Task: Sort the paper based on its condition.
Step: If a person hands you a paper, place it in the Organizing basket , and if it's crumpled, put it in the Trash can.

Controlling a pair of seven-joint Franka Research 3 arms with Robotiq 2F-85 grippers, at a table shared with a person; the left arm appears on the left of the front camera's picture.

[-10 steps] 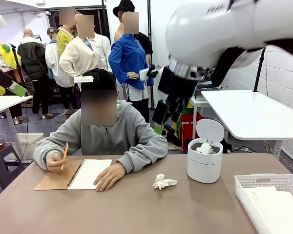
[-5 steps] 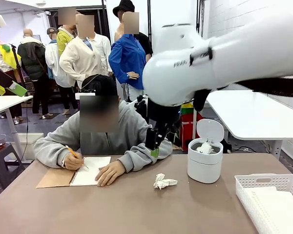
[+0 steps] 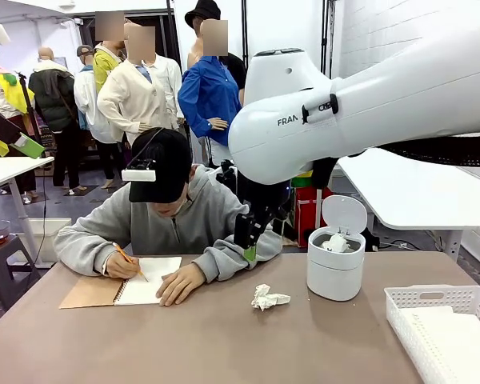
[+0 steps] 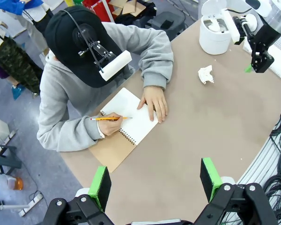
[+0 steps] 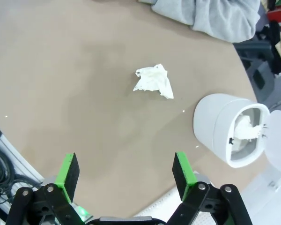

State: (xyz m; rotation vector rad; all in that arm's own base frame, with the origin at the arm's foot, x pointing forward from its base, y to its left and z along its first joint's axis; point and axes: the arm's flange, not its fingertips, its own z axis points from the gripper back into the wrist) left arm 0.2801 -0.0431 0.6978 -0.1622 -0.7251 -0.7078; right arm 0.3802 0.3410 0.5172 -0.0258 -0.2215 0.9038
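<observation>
1. Crumpled paper wad [image 3: 269, 298] lies loose on the brown table [image 3: 224, 344], near the table's middle, between the person's notebook and the white bin; nothing touches it. Same wad in right wrist view [image 5: 153, 81] and left wrist view [image 4: 205, 74].
2. White lidded bin [image 3: 334, 272] stands just right of the wad, lid flipped up, another crumpled wad [image 3: 334, 242] inside it. In right wrist view the bin [image 5: 220, 126] shows its open mouth with white paper in it.
3. White slotted basket [image 3: 432, 300] at the table's right near corner holds flat white sheets [image 3: 456, 344].
4. Right gripper [image 3: 246, 240] hangs above the table, up and left of the loose wad, fingers pointing down, jaws spread wide and holding nothing. Its white arm sweeps in from picture right across the upper frame. Right wrist view: both green pads [image 5: 68, 171] apart, the wad ahead between them, bare table below.
5. Left gripper [image 4: 154, 180] is high up at the picture's far left, looking down; green pads [image 4: 100, 185] wide apart, nothing between them.
6. Person sits at the far side in a grey hoodie and black cap, head bent. One hand [image 3: 120, 266] holds a pencil [image 3: 128, 260] on the open spiral notebook [image 3: 124, 290]; other hand [image 3: 180, 284] lies flat on the page's edge.
</observation>
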